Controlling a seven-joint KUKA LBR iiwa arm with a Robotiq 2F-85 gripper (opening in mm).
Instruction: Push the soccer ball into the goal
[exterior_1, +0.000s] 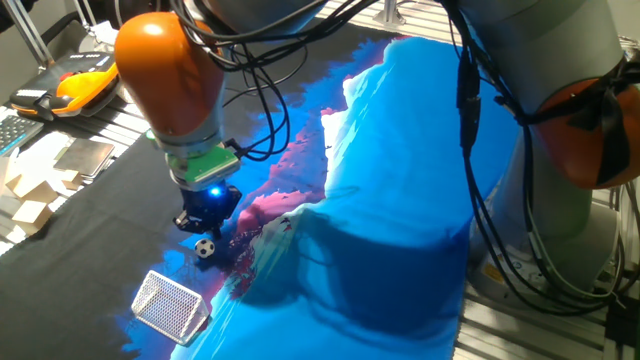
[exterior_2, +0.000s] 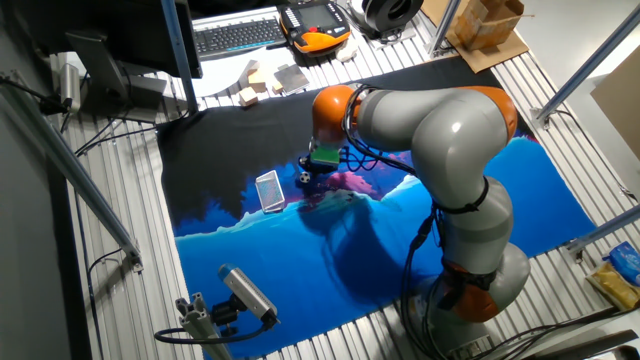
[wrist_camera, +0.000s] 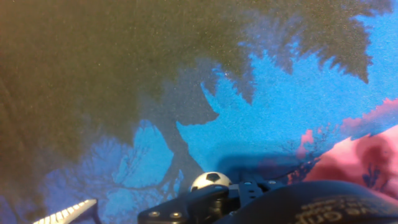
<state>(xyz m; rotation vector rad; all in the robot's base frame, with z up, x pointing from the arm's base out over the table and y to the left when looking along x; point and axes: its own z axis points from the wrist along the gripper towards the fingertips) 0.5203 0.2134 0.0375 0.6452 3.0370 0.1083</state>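
Gripper (exterior_1: 203, 226): low over cloth, aperture we cannot judge; soccer ball (exterior_1: 205, 247) just beside; goal (exterior_1: 170, 304) near.

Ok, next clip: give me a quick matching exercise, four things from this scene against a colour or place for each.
Things:
1. soccer ball
2. goal
3. gripper
4. cloth

Descriptions:
A. white wire mesh, lying where the cloth's black and blue meet
B. low over the cloth, right beside the ball
C. white with black patches, between gripper and goal
D. blue, pink and black print

Pairs: 1-C, 2-A, 3-B, 4-D
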